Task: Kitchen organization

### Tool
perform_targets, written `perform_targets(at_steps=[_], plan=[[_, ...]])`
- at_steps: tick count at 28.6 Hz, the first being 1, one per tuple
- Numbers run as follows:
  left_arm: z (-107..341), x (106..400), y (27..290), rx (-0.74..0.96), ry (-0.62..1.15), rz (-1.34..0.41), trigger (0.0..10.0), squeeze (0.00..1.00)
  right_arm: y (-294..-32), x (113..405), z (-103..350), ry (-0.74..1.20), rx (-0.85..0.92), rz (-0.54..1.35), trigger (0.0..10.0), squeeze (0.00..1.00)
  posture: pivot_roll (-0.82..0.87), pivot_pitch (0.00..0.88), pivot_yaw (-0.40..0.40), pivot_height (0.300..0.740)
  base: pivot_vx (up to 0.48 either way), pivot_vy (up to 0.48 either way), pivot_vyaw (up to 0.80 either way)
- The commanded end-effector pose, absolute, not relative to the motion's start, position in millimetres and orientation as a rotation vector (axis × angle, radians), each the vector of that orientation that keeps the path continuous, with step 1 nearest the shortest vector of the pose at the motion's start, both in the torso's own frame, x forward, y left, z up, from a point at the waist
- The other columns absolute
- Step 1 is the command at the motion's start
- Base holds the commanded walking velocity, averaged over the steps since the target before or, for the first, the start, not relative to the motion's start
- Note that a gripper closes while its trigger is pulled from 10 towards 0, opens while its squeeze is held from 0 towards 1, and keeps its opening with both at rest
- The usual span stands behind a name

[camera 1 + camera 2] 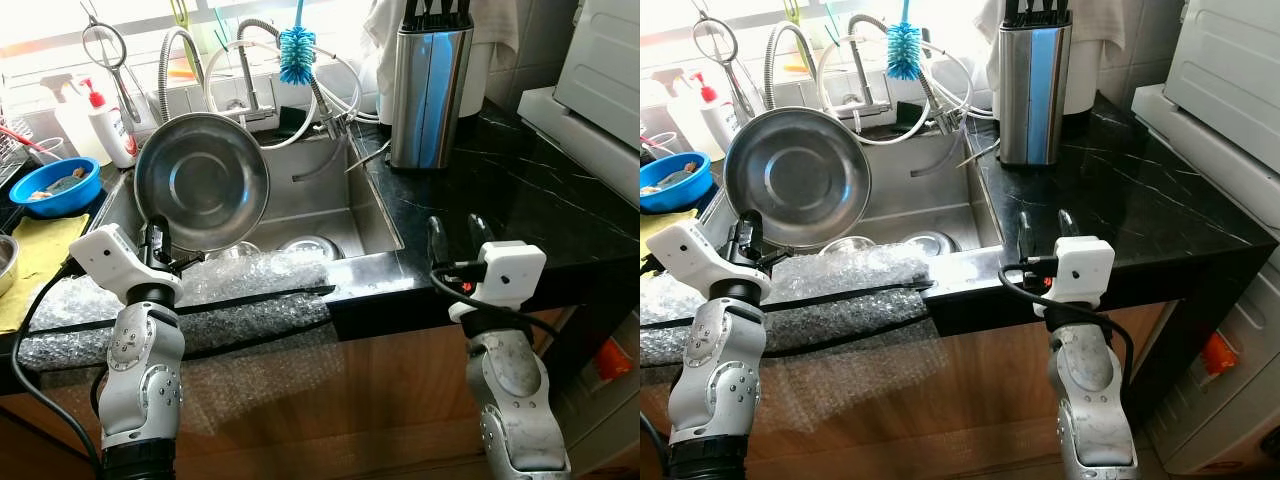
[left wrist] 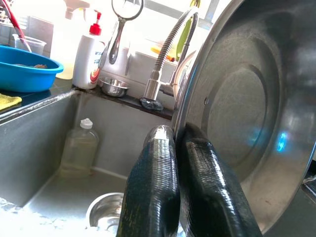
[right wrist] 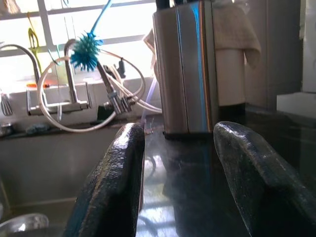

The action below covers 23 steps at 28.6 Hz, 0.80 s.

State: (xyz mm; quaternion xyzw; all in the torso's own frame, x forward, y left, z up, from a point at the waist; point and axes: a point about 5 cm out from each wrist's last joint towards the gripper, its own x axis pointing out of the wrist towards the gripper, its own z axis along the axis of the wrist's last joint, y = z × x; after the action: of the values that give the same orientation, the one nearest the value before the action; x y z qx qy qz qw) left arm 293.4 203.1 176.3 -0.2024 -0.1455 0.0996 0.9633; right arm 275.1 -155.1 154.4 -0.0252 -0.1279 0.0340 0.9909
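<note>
Left tool (image 1: pixel 155 240), lower left, raised, clamped on rim of steel bowl (image 1: pixel 202 181) held upright over sink (image 1: pixel 330 205) | Right tool (image 1: pixel 455 240), lower right, fingers apart, empty, at black worktop (image 1: pixel 520 190) edge

Silver jointed arms, white wrist boxes, black cables, long black fingers (image 3: pixel 116 182)

Shiny steel bowl (image 1: pixel 202 180), tilted on edge above the sink (image 1: pixel 330 205), rim pinched.
</note>
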Motion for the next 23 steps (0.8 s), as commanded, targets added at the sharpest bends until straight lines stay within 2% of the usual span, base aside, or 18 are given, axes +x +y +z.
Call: perform_targets(at_steps=[1, 23], plan=[[181.7, 296.1, 204.1, -0.394, -0.320, 0.193, 10.0, 0.00, -152.2, 274.5, 151.3, -0.250, -0.056, 0.072, 10.0, 0.00, -0.12, 0.000, 0.148, 0.740, 0.000, 0.000, 0.00], [183.6, 302.3, 201.9, -0.368, -0.326, 0.195, 10.0, 0.00, -155.1, 272.3, 134.0, -0.213, -0.047, 0.025, 10.0, 0.00, -0.12, 0.000, 0.151, 0.740, 0.000, 0.000, 0.00]])
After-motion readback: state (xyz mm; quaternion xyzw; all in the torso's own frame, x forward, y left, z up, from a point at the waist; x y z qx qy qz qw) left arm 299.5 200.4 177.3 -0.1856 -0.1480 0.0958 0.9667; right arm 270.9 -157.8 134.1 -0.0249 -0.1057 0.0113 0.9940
